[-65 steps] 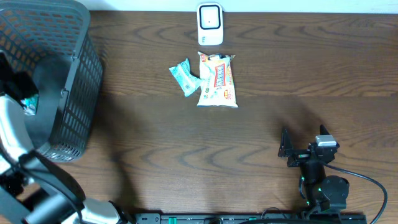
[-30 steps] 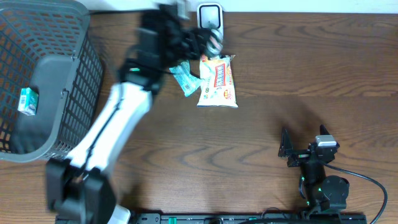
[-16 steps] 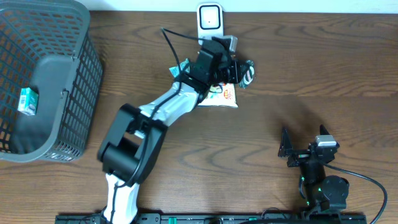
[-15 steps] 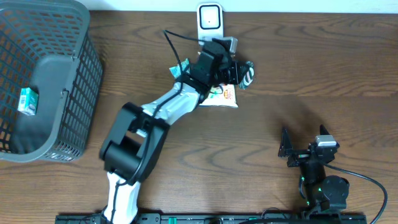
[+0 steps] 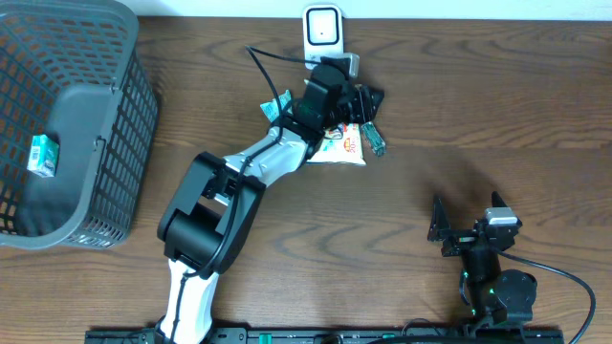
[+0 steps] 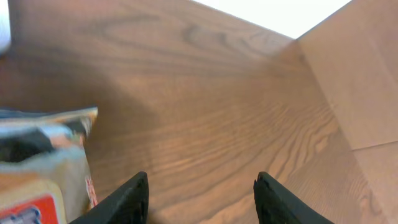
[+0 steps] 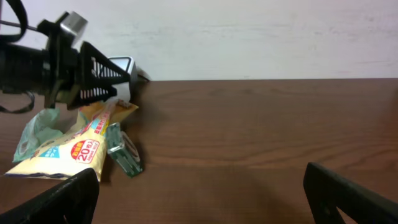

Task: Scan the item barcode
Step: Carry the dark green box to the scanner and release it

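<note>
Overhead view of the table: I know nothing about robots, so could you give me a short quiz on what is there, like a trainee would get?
1. True or false: the left gripper is clamped on the snack bag.
2. Where is the green-and-white box? A) in the grey basket B) on the bare wood C) under the snack bag
3. Fill in: the white scanner stands at the ___ edge of the table, seen from the robot's side.

Key: 1 false, its fingers stand apart with nothing between them; 2 A; 3 far.
</note>
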Controlling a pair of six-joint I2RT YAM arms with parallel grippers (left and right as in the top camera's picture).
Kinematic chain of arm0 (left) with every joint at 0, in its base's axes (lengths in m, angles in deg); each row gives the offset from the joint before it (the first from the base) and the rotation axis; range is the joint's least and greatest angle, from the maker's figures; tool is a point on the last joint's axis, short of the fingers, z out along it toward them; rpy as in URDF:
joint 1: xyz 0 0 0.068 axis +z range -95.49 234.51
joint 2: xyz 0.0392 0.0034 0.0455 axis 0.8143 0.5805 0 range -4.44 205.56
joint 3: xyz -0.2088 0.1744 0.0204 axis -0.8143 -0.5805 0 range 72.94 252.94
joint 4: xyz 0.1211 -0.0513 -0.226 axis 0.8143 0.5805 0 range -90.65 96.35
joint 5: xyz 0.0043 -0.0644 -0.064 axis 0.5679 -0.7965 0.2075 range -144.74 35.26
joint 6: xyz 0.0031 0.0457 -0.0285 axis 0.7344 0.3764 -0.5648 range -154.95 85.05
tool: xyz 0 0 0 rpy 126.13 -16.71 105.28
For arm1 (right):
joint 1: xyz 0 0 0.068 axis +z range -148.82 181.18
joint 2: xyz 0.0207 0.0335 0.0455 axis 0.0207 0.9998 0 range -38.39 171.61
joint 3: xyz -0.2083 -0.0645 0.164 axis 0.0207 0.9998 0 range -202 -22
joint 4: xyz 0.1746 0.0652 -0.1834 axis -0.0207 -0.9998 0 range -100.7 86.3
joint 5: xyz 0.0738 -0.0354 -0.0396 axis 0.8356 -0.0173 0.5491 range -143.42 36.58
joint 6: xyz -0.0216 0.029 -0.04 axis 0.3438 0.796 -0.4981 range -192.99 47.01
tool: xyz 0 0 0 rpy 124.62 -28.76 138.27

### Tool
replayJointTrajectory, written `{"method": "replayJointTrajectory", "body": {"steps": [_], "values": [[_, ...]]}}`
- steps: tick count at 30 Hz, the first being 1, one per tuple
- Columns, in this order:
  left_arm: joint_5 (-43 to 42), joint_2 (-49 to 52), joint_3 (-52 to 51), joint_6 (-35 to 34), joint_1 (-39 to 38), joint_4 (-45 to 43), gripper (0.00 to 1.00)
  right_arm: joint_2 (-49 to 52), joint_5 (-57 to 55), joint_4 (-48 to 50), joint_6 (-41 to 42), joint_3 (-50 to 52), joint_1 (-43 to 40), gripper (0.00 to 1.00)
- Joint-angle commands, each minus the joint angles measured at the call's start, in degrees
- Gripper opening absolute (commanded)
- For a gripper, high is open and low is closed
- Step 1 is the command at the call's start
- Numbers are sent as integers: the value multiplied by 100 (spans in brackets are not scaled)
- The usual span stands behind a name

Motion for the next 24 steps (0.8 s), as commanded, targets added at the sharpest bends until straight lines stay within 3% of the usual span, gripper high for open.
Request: {"method": "replayJointTrajectory", "body": {"steps": [1, 8, 12, 18, 22, 24], "values": [[-190, -492, 131, 125, 278, -79, 54, -35, 0, -20, -44, 11, 26, 99], [-560, -1635, 131, 466, 876, 4, 54, -35, 0, -20, -44, 11, 26, 99], [-551, -2350, 131, 533, 1231, 533, 53, -35, 0, -20, -44, 11, 26, 99], [-538, -2618, 125, 529, 1226, 2433, 38, -35, 0, -20, -44, 11, 26, 99], [-490, -2350, 107, 481, 787, 3534, 19, -35, 0, -20, -44, 11, 26, 99], [-487, -2162, 107, 363, 483, 3700, 19, -35, 0, -20, -44, 11, 26, 99]]}}
